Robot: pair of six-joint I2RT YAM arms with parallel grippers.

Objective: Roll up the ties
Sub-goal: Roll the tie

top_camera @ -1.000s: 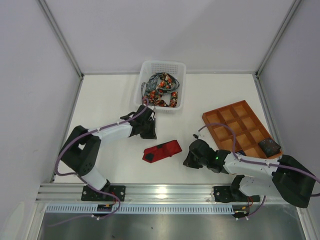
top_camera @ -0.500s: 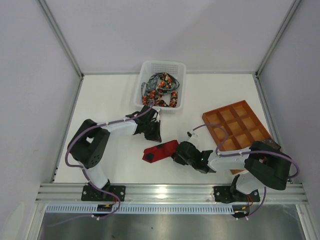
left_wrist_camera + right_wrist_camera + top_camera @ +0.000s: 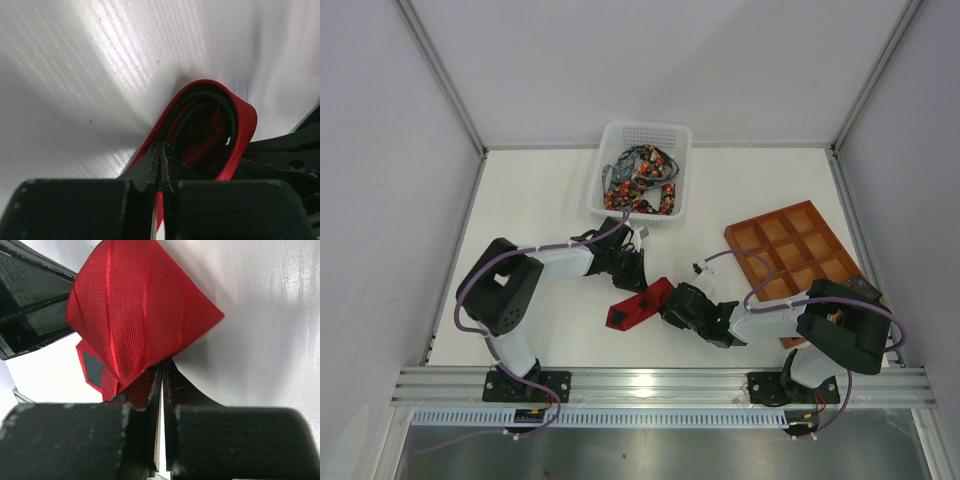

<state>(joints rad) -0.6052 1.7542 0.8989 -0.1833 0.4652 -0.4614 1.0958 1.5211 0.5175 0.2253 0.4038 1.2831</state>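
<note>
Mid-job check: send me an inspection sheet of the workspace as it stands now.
Surface: white table, no spills seen.
Job's things: red tie partly looped, held between both tools; patterned ties heaped in the white basket.
Clutter: orange-brown gridded tray at right.
Tools: left tool and right tool both shut on the red tie.
Cables: purple cables along both arms, no snag seen.
Surroundings: white walls, metal rail at near edge.

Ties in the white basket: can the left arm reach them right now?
Likely not yet: the left gripper is shut on the red tie. The white basket sits just beyond it, top open, nothing between; free once it lets go.
</note>
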